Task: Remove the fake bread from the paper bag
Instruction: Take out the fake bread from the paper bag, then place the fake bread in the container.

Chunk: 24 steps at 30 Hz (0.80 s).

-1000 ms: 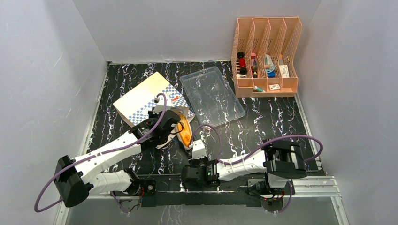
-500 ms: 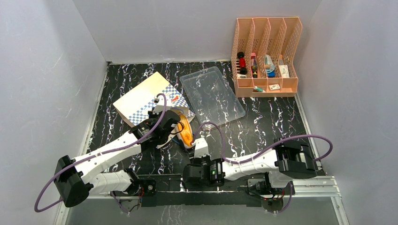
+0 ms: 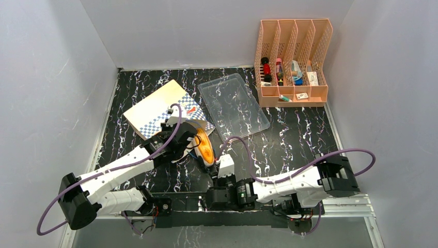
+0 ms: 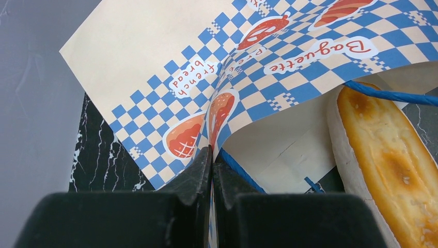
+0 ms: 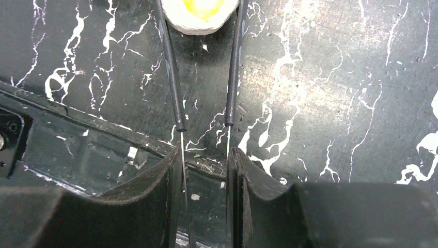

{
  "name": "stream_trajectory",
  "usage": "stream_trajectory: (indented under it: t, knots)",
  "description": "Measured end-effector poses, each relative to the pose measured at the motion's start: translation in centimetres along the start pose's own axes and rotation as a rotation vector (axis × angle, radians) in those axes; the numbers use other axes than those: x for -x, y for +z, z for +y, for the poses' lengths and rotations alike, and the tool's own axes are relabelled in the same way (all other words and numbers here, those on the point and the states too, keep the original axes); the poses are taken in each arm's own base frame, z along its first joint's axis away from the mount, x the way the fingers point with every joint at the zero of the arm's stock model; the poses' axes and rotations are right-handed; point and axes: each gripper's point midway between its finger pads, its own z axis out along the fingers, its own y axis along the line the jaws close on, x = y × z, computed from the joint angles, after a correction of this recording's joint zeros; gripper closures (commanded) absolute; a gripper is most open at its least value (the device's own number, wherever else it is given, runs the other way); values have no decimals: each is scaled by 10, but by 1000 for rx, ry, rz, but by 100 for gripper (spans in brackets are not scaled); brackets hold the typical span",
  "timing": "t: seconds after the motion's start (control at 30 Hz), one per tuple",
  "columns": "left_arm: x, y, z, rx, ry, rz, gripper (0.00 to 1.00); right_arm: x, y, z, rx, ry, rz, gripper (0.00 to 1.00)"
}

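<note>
— Black, white-veined counter (image 3: 289,139) lies under both your arms, with grey walls around it. What has your left tool (image 4: 212,152) got?

— It's holding up the edge of the paper bag (image 3: 155,106). Both fingers pinch the checkered edge of the bag's mouth, and you can see no gap between them. The bag lies on its side just beyond that tool, with the upper sheet of the mouth lifted.

— And the bread?

— The long bun (image 4: 385,160) is just to the right of your left tool. Its far end is in the bag's mouth and its near end is out over the counter. A blue cord (image 4: 392,95) from the bag crosses above the far end. You can't see deeper into the bag, because the lifted sheet hides it.

— Your right tool (image 5: 205,155)?

— Its fingers stand partly apart. Two thin dark rods (image 5: 170,77) run forward from them, spreading a little. The bun's pale near end sits between the rod tips, with a rod against each side, so you have the bun gripped by that end, low over the counter.

— Anything farther out?

— Well beyond both tools, a clear tray (image 3: 235,106) lies just beside the bag. A pink file rack (image 3: 294,31) stands past the tray, with small items in its slots.
</note>
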Motion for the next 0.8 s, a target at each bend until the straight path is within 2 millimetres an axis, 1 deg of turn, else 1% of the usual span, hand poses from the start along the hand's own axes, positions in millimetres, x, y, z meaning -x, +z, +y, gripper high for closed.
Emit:
stream_trajectory:
  t: [0.13, 0.33, 0.47, 0.63, 0.8]
  knots:
    - [-1, -1, 3, 9, -2, 0, 100, 2, -9, 0, 10, 12, -16, 86]
    - [-3, -2, 8, 27, 8, 7, 100, -2, -23, -1, 9, -1, -30, 87]
    - [-3, -3, 12, 36, 7, 4, 100, 9, -28, -3, -12, 40, -53, 87]
    - [-2, -5, 15, 41, 3, 2, 100, 27, -38, -8, -33, 101, -94, 87]
    - [-3, -5, 17, 49, 9, 5, 100, 37, -44, -12, -58, 143, -113, 87]
